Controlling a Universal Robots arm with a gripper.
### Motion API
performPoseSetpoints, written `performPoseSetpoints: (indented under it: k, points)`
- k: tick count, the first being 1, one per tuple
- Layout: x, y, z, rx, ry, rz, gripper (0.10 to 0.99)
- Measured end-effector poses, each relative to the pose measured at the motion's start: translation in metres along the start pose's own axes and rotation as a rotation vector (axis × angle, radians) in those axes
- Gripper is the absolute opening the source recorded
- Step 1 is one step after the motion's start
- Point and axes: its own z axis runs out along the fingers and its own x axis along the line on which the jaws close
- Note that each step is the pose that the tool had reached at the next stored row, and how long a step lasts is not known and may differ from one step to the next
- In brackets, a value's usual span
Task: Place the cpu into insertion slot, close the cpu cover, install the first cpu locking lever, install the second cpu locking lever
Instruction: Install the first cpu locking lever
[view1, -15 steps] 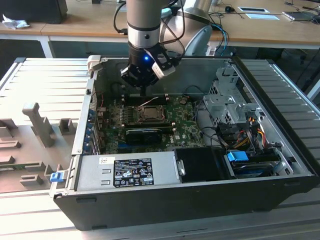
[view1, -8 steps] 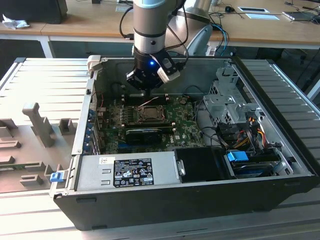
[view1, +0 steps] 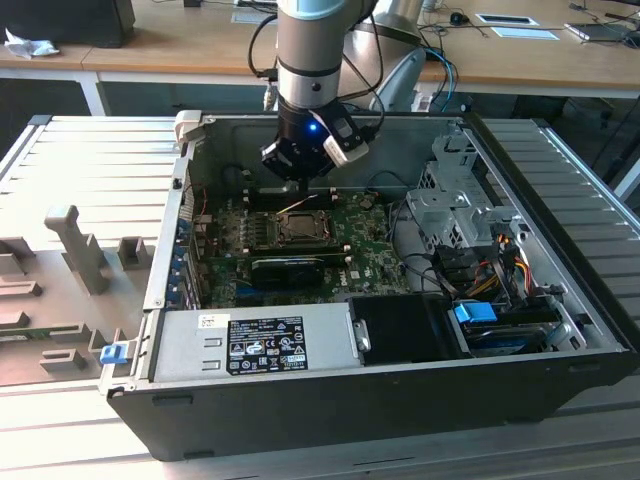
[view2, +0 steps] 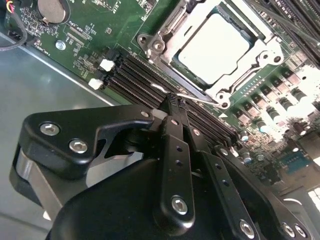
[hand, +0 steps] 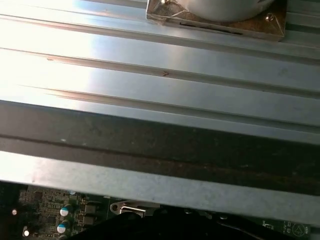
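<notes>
Gripper (view2: 176, 100) clenched, empty, nr locking lever (view2: 192, 95) | cpu (view2: 215, 45) in slot

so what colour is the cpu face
Pale silvery-grey, seen best in the second wrist view: the cpu.

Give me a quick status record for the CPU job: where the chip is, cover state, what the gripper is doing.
cpu: seated in the insertion slot, pale face up
cpu cover: down, framing the chip
gripper: fingers together, tips on a thin metal lever at the socket's edge, beside the memory slots
arm position: above the motherboard inside the open computer case, in the exterior view
</notes>
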Motion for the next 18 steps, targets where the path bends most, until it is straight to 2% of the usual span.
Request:
performPoseSetpoints:
  k: [4,6,8,13,18]
  points:
    - [-0.0017,-0.0016,0.0032,0.0,0.0,0.0,0.106]
    - [-0.005,-0.0023,0.0056,0.0,0.0,0.0,0.106]
    - [-0.0087,-0.0032,0.01,0.0,-0.0001,0.001,0.106]
    - [-0.0116,-0.0043,0.0169,0.0,-0.0001,0.001,0.106]
    - [-0.0122,-0.005,0.0183,0.0,-0.0001,0.001,0.106]
